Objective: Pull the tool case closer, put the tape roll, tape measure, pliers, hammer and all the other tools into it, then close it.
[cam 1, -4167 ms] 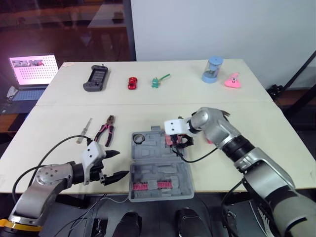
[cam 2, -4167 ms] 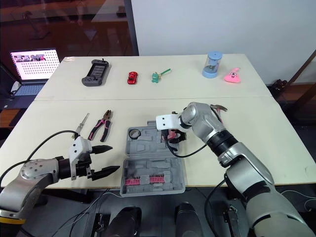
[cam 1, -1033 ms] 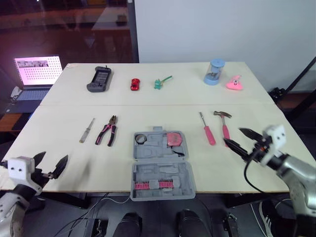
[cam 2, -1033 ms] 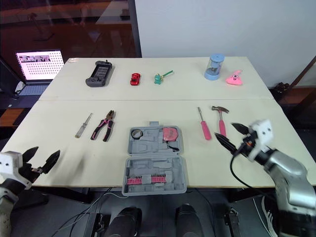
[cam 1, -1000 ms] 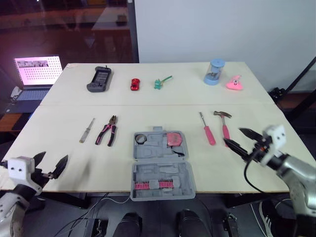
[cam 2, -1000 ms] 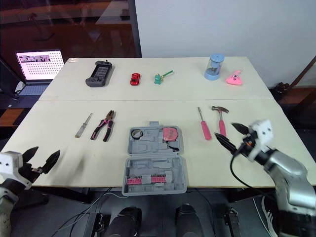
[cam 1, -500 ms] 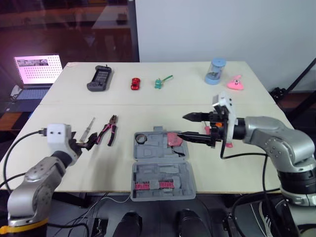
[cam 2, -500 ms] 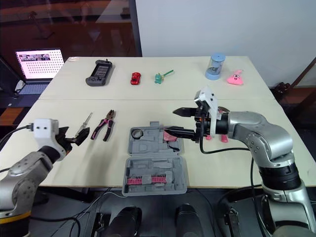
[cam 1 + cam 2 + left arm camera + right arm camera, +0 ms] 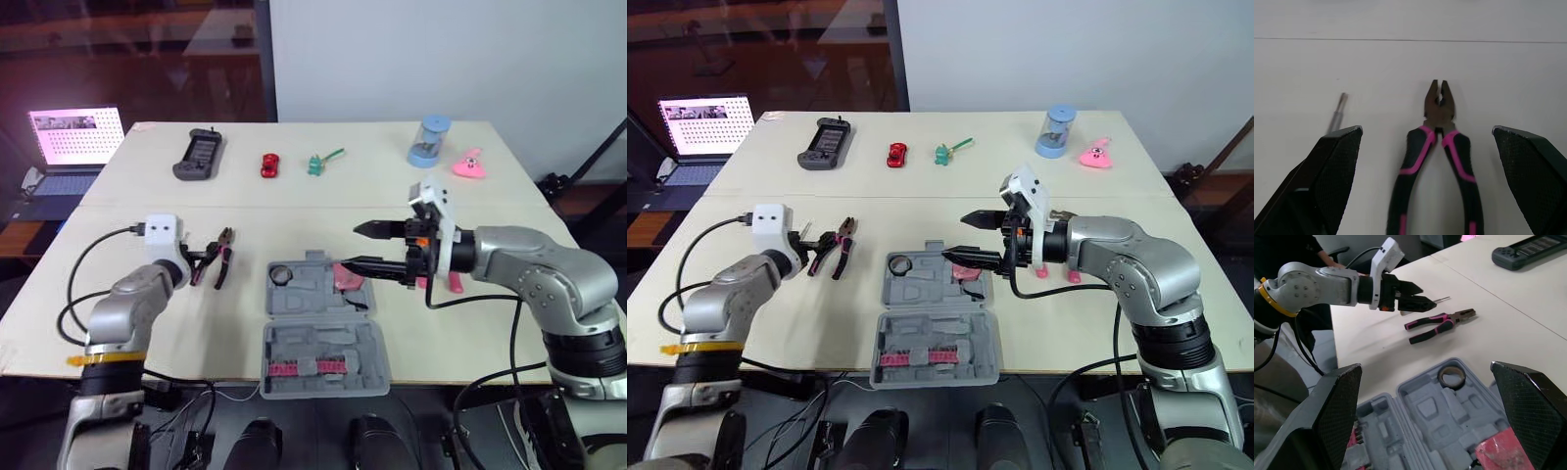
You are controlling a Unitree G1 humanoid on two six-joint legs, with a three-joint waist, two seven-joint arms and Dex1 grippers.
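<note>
The grey tool case [image 9: 324, 338] lies open near the table's front edge. In its far half sit the tape roll [image 9: 283, 273] and the red tape measure [image 9: 345, 276]. The pink-handled pliers [image 9: 220, 265] lie on the table left of the case, with a thin screwdriver [image 9: 1336, 116] beside them. My left gripper [image 9: 201, 262] is open, its fingers [image 9: 1327, 181] on either side of the pliers' handles without touching them. My right gripper [image 9: 351, 246] hangs open over the case's far right part. The pink hammer handle [image 9: 454, 285] and a pink screwdriver [image 9: 424, 282] peek out under my right arm.
Along the far side of the table lie a game controller [image 9: 197, 157], a red toy car [image 9: 266, 164], a green toy [image 9: 318, 162], a blue cylinder [image 9: 428, 142] and a pink toy [image 9: 469, 164]. A laptop [image 9: 73, 137] stands off the table's left.
My left gripper has moved forward until it straddles the pliers. My right gripper has risen over the case and is still open.
</note>
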